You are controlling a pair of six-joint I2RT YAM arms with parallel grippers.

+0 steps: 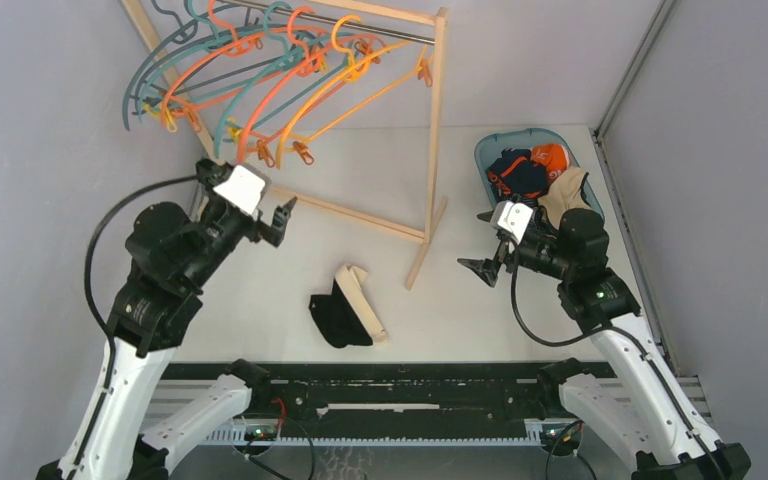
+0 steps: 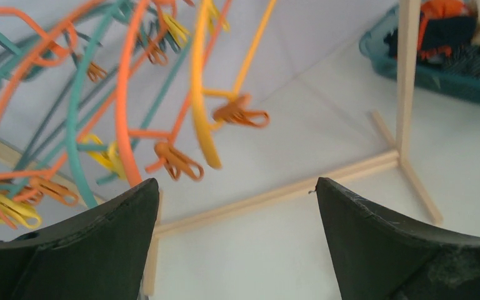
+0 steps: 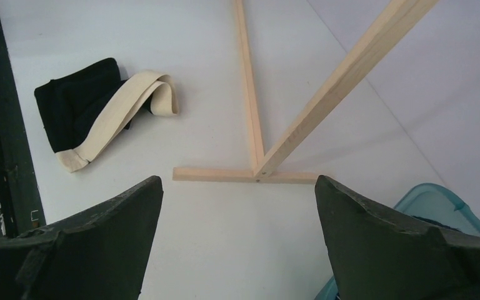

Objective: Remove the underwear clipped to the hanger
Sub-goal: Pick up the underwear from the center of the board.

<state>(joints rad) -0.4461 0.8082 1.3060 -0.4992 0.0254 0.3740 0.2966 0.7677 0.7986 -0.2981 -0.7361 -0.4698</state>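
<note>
Hangers [image 1: 260, 70] look bare, clips empty. Black brief [image 1: 338, 320] lies loose on bench [image 1: 460, 330], mid-near, between arms: near-right of left tool [image 1: 282, 213], near-left of right tool [image 1: 480, 268]. Its pale waistband [image 1: 362, 300] runs far-left to near-right. Both tools spread wide, pinching nothing. Other underwear [image 1: 525, 172] piled in basket [image 1: 490, 148] far right, so right arm probably handier imo.

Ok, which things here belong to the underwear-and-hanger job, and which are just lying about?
Job: hangers; black briefs on the table; piled briefs; the basket holding them.
Just there: rack carrying the hangers; black rail at the near edge.
</note>
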